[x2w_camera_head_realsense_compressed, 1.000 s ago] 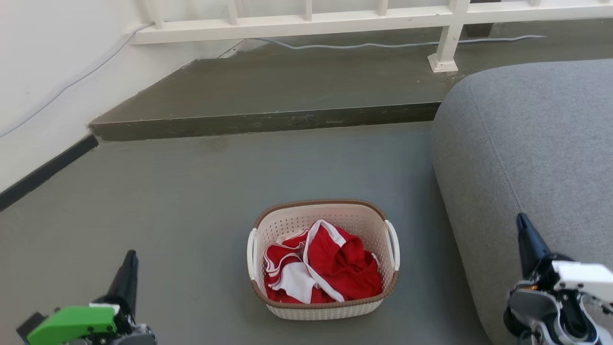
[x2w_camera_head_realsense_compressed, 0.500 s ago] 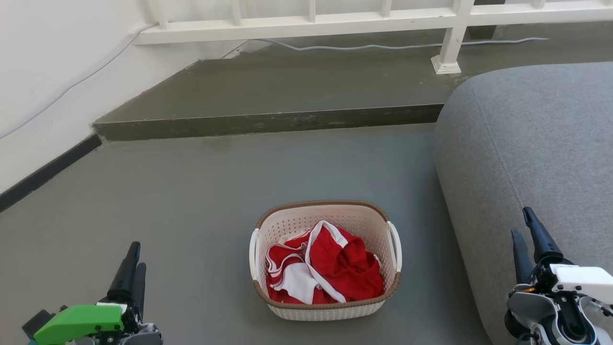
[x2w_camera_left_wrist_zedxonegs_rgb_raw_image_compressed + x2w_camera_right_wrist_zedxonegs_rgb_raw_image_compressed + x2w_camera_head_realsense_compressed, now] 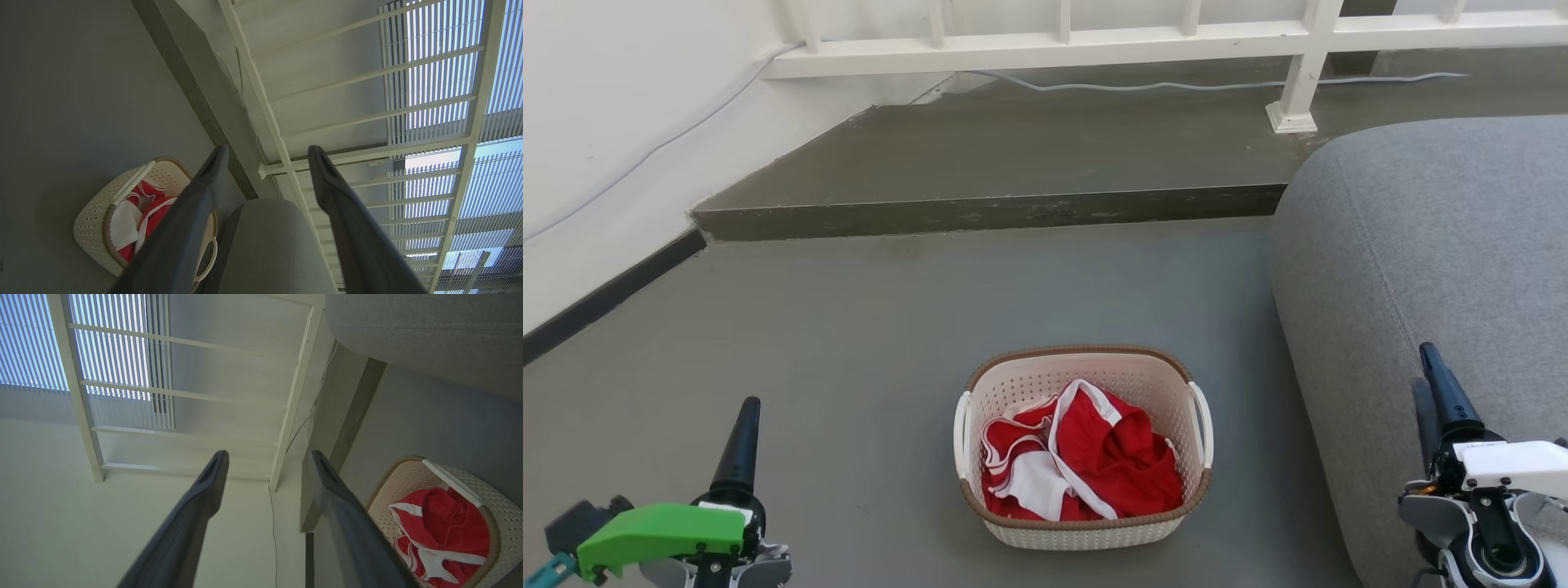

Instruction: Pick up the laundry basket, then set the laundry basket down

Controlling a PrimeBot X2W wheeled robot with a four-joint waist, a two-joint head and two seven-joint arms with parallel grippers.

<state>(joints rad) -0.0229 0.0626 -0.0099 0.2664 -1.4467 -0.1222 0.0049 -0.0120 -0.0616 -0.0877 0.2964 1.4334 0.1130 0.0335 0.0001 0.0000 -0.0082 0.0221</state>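
The left gripper (image 3: 267,150) is covering part of the laundry basket (image 3: 92,228) with one finger (image 3: 179,232). Red-and-white clothes (image 3: 1111,457) are hiding its bottom.

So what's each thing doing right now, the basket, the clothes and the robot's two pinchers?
Cream oval plastic laundry basket: upright, untouched.
Red-and-white clothes: crumpled inside the basket.
Left dark two-fingered gripper: open, empty.
Right dark two-fingered gripper: open, empty.

The head camera shifts a little, so the whole scene slides. Measured against the laundry basket (image 3: 1083,352), the left end effector (image 3: 748,408) now reaches higher, and the right end effector (image 3: 1423,367) slightly higher too.
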